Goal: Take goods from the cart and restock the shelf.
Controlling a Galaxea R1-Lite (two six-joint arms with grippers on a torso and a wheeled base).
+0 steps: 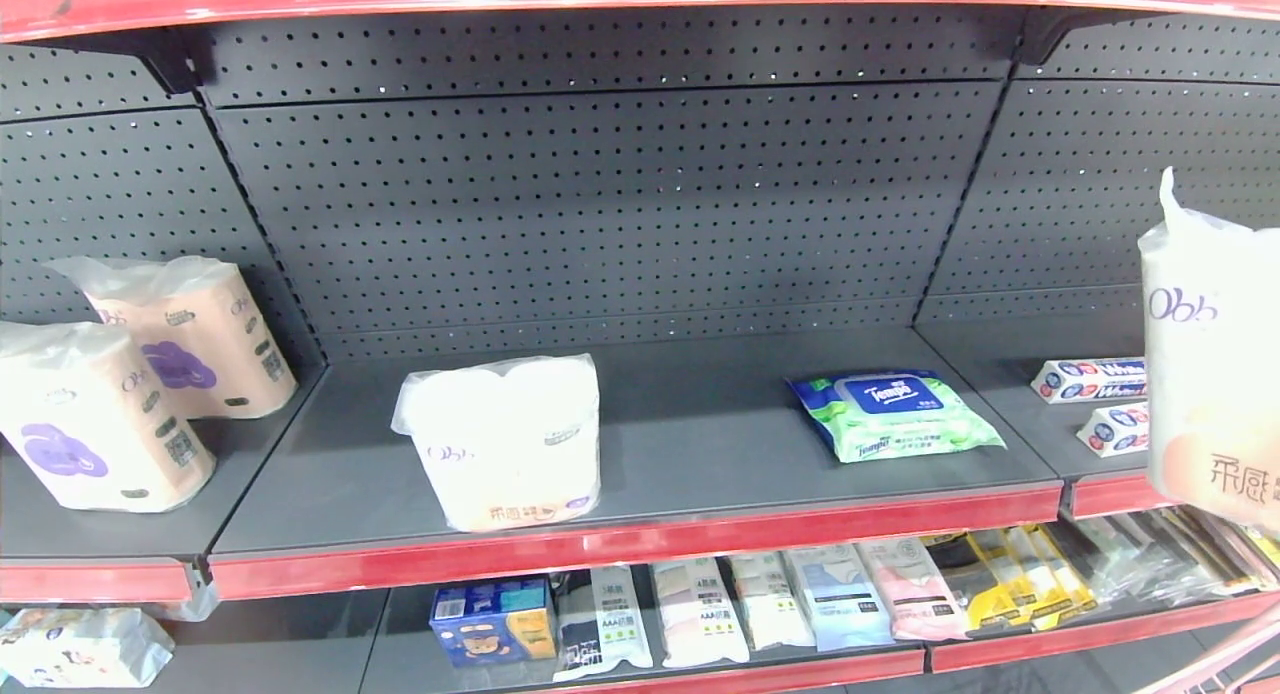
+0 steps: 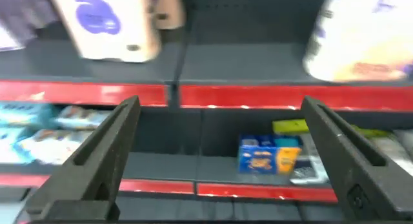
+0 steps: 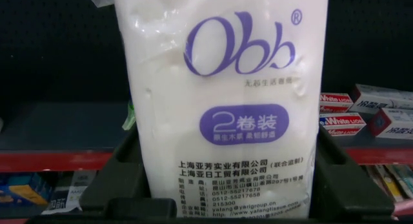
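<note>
1. done so far, as i judge it: a standing roll pack (image 1: 505,444) sits in the middle bay of the shelf (image 1: 700,444), near the red front edge. the left-bay roll packs (image 1: 190,339), two of them, stand in the bay on the robot's left.
2. in hand: the right pincer (image 3: 222,182) is clamped on the held roll pack (image 3: 219,88). it is upright in the air in front of the right bay, where the toothpaste boxes (image 1: 1090,379) lie, and is not yet set down.
3. the left pincer (image 2: 219,146) is spread wide and empty, facing the shelf's red front edge.
4. left to do: place the held roll pack. the bare stretch between the standing roll pack and the wipes pack (image 1: 893,412) looks the likely spot, and more loads probably follow.
5. writing: the held roll pack bears large purple lettering, a purple oval badge and lines of small dark print. the wipes pack has a blue label on green, and the toothpaste boxes have red and blue lettering.
</note>
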